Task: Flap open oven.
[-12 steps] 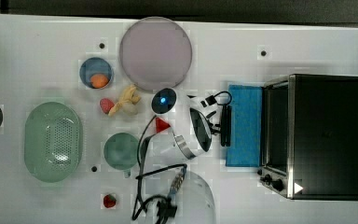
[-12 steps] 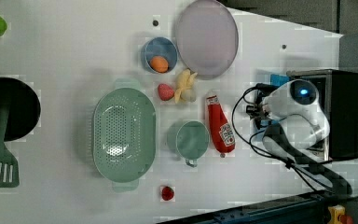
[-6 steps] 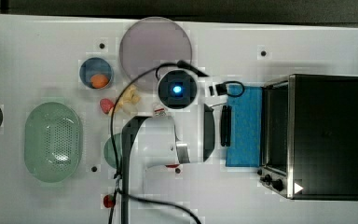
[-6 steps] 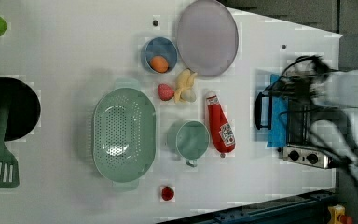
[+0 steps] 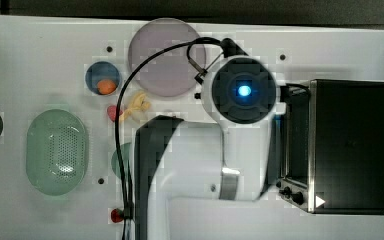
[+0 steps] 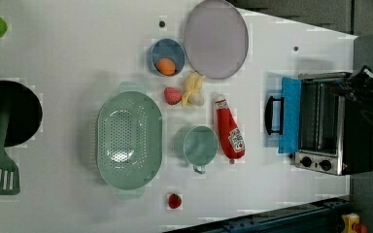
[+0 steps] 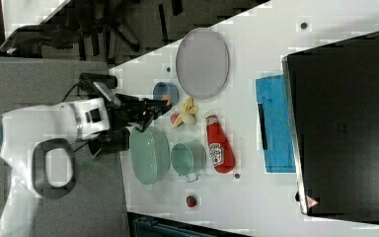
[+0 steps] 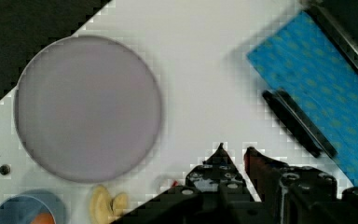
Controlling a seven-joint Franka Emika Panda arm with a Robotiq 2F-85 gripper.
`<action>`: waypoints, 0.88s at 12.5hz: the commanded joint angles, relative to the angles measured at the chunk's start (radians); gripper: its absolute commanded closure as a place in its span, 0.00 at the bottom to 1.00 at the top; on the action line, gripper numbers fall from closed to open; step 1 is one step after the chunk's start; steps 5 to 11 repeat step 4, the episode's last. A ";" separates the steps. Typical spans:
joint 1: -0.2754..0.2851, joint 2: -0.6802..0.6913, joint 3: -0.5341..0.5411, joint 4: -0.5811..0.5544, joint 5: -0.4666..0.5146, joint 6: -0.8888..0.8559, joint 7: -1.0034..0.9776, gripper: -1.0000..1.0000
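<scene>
At three o'clock on the white table (image 6: 77, 48) in the left view, oven (image 6: 340, 126), black and boxy with a silver front frame. Blue glass door (image 6: 289, 114) flapped down flat on the tabletop toward nine o'clock, black handle (image 6: 271, 115) at its outer edge, racks bared behind it. Two black knobs (image 6: 315, 163) at six o'clock of the front frame.

Just beyond the handle, toward nine o'clock: red ketchup bottle (image 6: 229, 128) lying flat, green cup (image 6: 200, 144) touching its side. At eleven o'clock from the bottle, banana (image 6: 193, 90) with a small pink-red fruit (image 6: 172, 95) beside it. At twelve o'clock, purple plate (image 6: 216, 39), and next to it a blue bowl (image 6: 166, 56) with something orange inside. Mid-table, green colander (image 6: 128, 140). Far off at nine o'clock, black pan (image 6: 9, 114) with a green spatula (image 6: 0, 160) across it.

High above the table in the right view, at nine o'clock, gripper (image 7: 150, 111) on the white arm (image 7: 54, 128), well apart from the oven. Seen from the wrist, fingertips (image 8: 220, 151) parted only a little, nothing pinched between, with plate and door handle below.
</scene>
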 commanded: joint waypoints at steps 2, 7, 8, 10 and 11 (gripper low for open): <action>-0.005 -0.083 0.014 0.029 0.000 -0.157 0.129 0.82; -0.005 -0.131 0.011 0.042 0.000 -0.223 0.129 0.82; -0.005 -0.131 0.011 0.042 0.000 -0.223 0.129 0.82; -0.005 -0.131 0.011 0.042 0.000 -0.223 0.129 0.82; -0.005 -0.131 0.011 0.042 0.000 -0.223 0.129 0.82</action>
